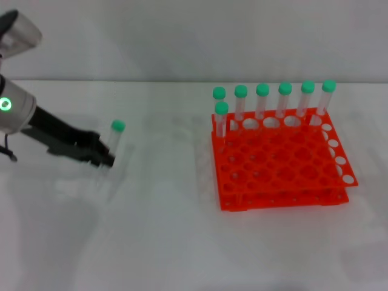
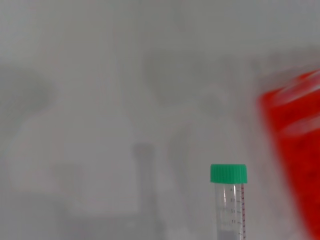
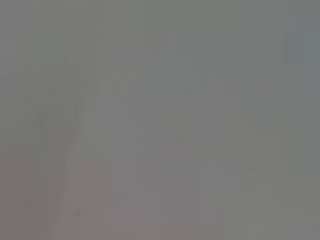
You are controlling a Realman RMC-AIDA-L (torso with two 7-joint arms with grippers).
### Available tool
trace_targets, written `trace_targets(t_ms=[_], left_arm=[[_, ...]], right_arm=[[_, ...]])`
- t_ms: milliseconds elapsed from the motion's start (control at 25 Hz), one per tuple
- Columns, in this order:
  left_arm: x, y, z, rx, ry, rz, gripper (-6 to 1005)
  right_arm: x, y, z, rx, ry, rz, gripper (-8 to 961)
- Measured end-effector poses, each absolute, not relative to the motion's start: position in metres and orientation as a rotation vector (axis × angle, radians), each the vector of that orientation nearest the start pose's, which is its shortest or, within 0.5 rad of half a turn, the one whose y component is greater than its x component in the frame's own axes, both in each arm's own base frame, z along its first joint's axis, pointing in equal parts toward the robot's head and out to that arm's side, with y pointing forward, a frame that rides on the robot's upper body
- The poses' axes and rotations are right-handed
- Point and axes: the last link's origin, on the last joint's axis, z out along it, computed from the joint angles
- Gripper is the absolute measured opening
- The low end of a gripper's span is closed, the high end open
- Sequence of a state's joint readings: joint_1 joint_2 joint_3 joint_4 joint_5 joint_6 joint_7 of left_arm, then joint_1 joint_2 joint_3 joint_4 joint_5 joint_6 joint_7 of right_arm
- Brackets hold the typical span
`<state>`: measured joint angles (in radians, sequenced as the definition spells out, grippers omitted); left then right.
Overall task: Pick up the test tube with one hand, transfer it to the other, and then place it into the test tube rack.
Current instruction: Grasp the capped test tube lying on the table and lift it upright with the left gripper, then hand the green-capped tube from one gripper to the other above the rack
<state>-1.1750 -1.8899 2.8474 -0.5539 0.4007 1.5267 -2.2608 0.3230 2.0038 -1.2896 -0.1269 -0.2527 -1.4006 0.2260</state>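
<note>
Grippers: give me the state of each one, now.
Left gripper: closed on the slim clear green-capped test tube, held upright above the white table.
Right gripper: not in view.

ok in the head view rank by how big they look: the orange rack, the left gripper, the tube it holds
1. test tube rack, by far the largest.
2. left gripper, counting its black fingers and body.
3. test tube at the fingers, slimmest; its clear body is hard to trace against the white table.
</note>
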Motion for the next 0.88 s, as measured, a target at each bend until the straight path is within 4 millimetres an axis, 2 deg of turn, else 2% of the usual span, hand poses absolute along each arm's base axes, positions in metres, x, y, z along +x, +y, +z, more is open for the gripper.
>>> trace_targets(t_ms=[200, 440, 640, 720, 800, 880], left_arm=[[-0.226, 0.416, 0.066, -2.527, -1.493, -0.121, 199], [-0.234, 0.398, 0.042, -2.698, -1.121, -0.364, 199], [-0.252, 0.379, 0.033, -2.675, -0.845, -0.521, 200], [-0.257, 0.372, 0.031, -2.658, -0.760, -0.573, 200], [-0.261, 0.363, 0.029, -2.646, -0.665, -0.629, 200], [-0.264, 0.351, 0.027, -2.632, -0.505, -0.692, 200]], right_arm=[[0.351, 0.296, 0.055, -1.643, 0.283, 0.766, 869], [0.335, 0.302, 0.060, -1.861, 0.334, 0.921, 869], [0.319, 0.311, 0.062, -2.029, 0.398, 1.013, 869], [0.302, 0.317, 0.063, -2.184, 0.431, 1.064, 869], [0.293, 0.320, 0.061, -2.266, 0.446, 1.086, 869], [0.282, 0.323, 0.057, -2.363, 0.463, 1.108, 868]])
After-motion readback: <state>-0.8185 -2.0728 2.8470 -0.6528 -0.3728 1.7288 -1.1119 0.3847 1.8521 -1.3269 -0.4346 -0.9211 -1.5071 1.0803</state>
